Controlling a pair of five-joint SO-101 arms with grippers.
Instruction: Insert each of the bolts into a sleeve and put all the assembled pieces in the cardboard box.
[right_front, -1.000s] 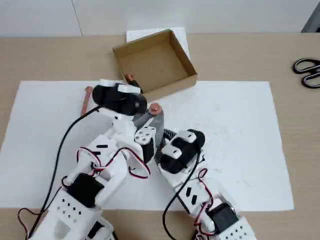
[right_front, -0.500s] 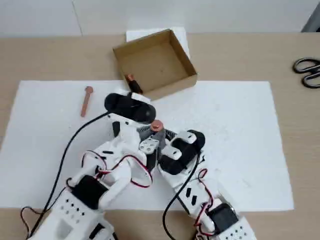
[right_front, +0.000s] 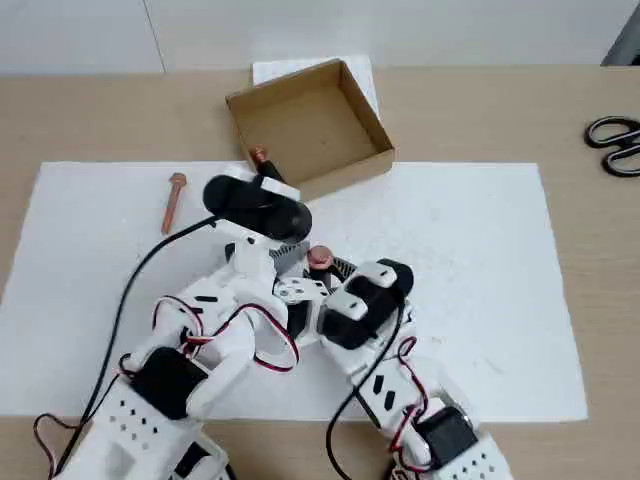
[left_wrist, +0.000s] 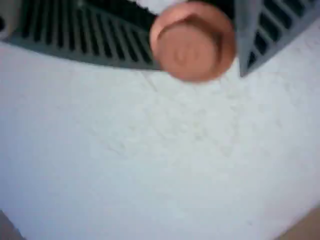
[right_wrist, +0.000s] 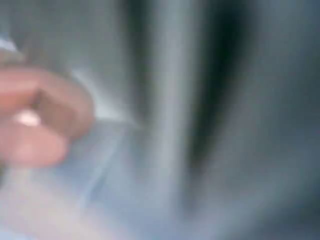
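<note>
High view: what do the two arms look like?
One arm and the other are white shells with black motor blocks. Red and black wires loop along each; a black cable trails from the first. The jaws are grey and ribbed.

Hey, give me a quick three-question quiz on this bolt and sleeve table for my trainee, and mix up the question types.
1. True or false: the cardboard box already holds a bolt.
2. The scissors lie: A) inside the box B) on the bare table C) in an end effector.
3. What is clamped in the left end effector?

Key: 1 true, the box holds one. 2 B. 3 a bolt.
</note>
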